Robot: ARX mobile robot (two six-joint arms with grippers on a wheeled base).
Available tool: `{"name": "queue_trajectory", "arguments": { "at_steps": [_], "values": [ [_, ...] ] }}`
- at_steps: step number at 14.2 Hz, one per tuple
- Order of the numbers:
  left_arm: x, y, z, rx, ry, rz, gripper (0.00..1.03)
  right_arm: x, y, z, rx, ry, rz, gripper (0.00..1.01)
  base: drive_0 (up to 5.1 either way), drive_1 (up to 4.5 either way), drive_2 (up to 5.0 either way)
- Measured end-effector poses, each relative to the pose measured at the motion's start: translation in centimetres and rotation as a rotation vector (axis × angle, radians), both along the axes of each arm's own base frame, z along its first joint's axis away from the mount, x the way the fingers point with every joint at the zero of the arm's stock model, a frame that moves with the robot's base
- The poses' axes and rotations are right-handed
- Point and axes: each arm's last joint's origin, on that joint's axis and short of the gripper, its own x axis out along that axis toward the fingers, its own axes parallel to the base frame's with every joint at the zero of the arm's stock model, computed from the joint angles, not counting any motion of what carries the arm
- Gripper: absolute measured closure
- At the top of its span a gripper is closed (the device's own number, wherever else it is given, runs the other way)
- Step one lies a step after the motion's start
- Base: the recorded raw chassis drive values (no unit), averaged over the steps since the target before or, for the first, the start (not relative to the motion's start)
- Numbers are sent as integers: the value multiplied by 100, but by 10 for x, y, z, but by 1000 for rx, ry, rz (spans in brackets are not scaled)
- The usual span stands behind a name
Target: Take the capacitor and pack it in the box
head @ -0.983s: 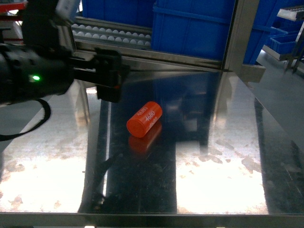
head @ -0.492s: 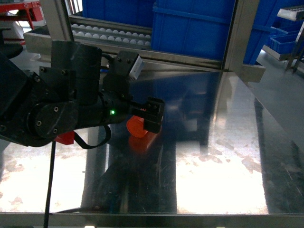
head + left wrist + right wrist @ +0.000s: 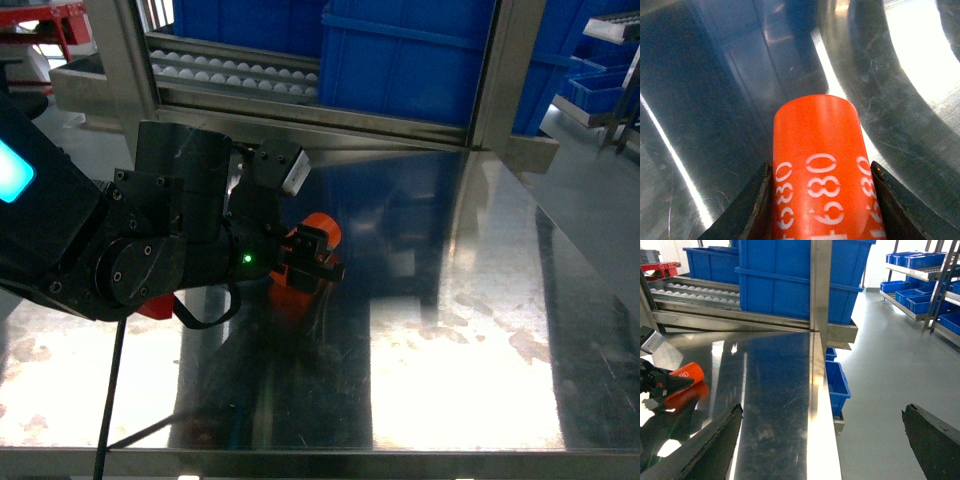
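The capacitor is an orange cylinder printed with white "4680", lying on its side on the steel table. My left gripper reaches in from the left and is shut on it. In the left wrist view the two black fingers press against both sides of the capacitor. The right wrist view also shows the capacitor at far left. My right gripper hangs open over the table's right edge, holding nothing. The box is out of view.
Large blue bins and a roller conveyor stand behind the table. A steel upright post rises at the back right. Beyond the table's right edge a blue crate sits on the grey floor.
My left arm swung in from the upper left and came down over the capacitor. Its fingers now grip the cylinder's sides. The capacitor has stayed in place.
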Motion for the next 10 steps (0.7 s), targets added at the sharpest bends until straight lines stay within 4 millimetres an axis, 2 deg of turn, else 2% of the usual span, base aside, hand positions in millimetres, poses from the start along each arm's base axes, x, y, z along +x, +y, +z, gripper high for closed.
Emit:
{"name": "queue_trajectory", "arguments": {
  "at_steps": [4, 5, 6, 8, 9, 10],
  "values": [
    [2, 3, 2, 11, -35, 13, 58, 0, 0, 0, 0, 0, 0, 3, 0, 0, 0],
    [0, 7, 9, 10, -52, 31, 58, 0, 0, 0, 0, 0, 0, 3, 0, 0, 0],
    [-6, 15, 23, 7, -89, 70, 58, 0, 0, 0, 0, 0, 0, 3, 0, 0, 0],
    [-25, 42, 78, -39, -245, 169, 58, 0, 0, 0, 0, 0, 0, 3, 0, 0, 0],
    [-44, 59, 110, -69, -332, 230, 58, 0, 0, 0, 0, 0, 0, 3, 0, 0, 0],
    [-67, 79, 132, -88, -385, 304, 58, 0, 0, 0, 0, 0, 0, 3, 0, 0, 0]
  ]
}}
